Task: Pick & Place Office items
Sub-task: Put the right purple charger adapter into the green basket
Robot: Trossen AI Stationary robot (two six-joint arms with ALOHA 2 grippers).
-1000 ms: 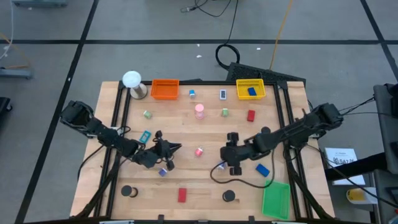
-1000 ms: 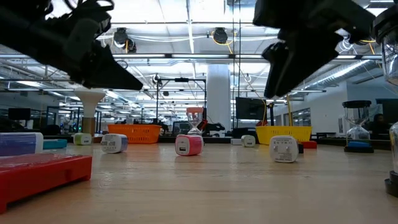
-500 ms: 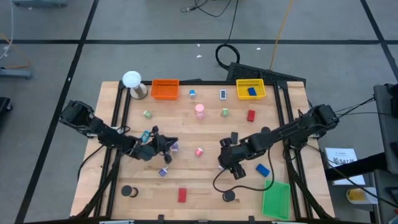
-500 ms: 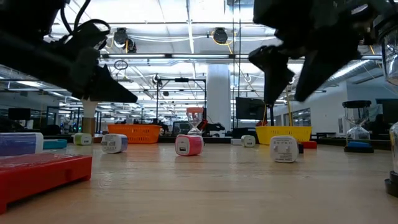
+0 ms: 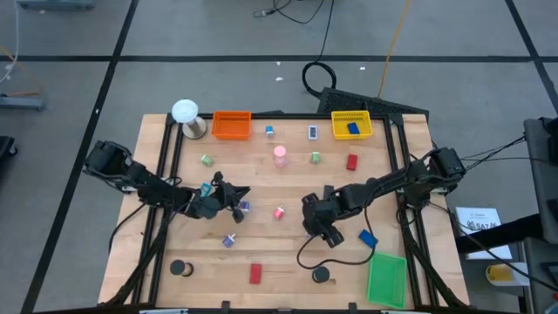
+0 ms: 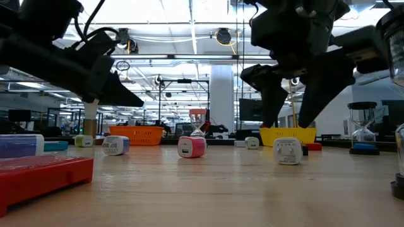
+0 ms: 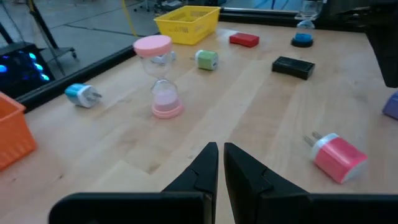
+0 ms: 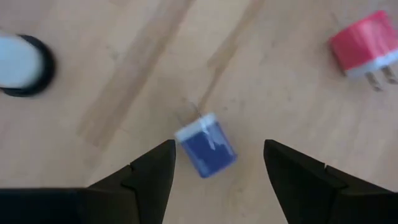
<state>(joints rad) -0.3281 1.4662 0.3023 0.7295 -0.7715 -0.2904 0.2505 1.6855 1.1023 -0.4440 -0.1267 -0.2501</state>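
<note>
Surface: wooden table [image 5: 288,257], black-framed.
12 o'clock edge: orange tray [image 5: 231,125], yellow tray [image 5: 351,126].
11 o'clock corner: white ball on round base [image 5: 186,116].
Centre: pink hourglass [image 5: 279,155], pink plug [image 5: 279,212].
5 o'clock: green tray [image 5: 386,278].
6 o'clock: red block [image 5: 255,273], black disc [image 5: 322,275].

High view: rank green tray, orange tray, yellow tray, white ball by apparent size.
Largest to smallest:
1. Green tray
2. Orange tray and yellow tray: look about alike, not ranked against each other
3. White ball

The camera looks down at a slant, so nearness can skew this.
</note>
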